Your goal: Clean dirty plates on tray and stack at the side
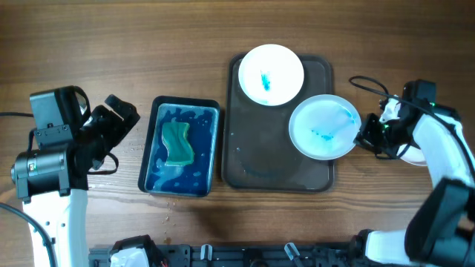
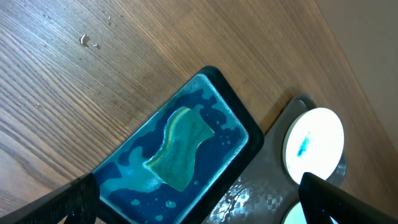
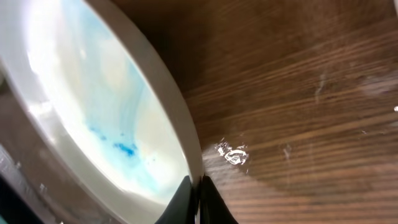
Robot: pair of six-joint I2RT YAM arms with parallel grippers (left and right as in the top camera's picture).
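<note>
Plate (image 1: pixel 324 126) smeared blue, 1 of 2 on the tray (image 1: pixel 252 159), overhangs its right edge, rim pinched by the right gripper (image 1: pixel 369 135). Left gripper (image 1: pixel 117 117) hangs spread apart beside the basin (image 1: pixel 206 159). Such a thin pinch on a wet rim could slip when lifted.

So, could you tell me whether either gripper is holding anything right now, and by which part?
The right gripper pinches the front plate by its right rim; the left gripper is open, holding nothing.
</note>
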